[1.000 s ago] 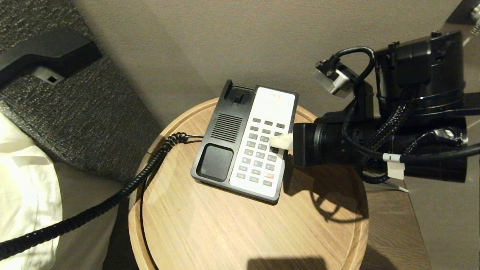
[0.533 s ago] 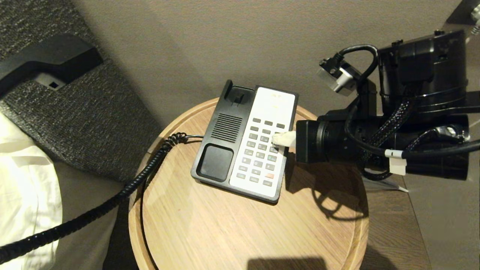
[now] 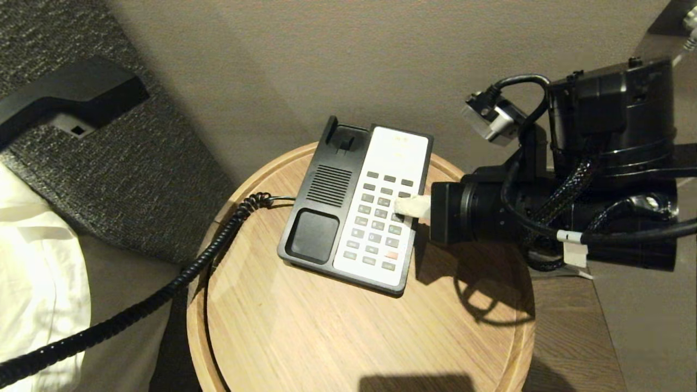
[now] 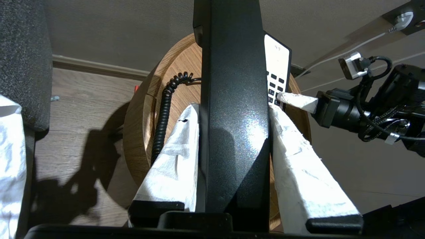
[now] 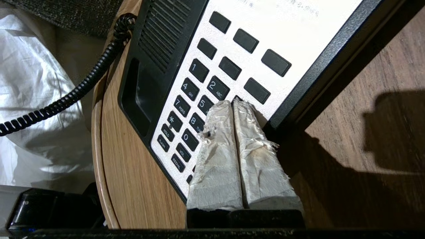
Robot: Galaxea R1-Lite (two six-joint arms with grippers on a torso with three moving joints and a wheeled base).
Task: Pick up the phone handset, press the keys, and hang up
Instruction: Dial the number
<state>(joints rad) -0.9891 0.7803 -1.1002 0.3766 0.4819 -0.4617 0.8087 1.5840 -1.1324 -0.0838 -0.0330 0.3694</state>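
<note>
I see the right gripper (image 5: pixel 232 103) with its taped fingers pressed together, tips on the keys (image 5: pixel 212 88) of the base (image 3: pixel 321 201) on the round table (image 3: pixel 337 332). My left gripper (image 4: pixel 234 109) pinches the handset (image 4: pixel 232 99), lifted off the base, above the table; its cord (image 3: pixel 163 288) trails left.

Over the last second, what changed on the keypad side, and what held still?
The right gripper, fingers together, slid slightly down the keypad, tip still on the right-hand key column. The left gripper stays clamped on the phone handset, lifted off the phone base. Base, coiled cord and round table unchanged.
</note>
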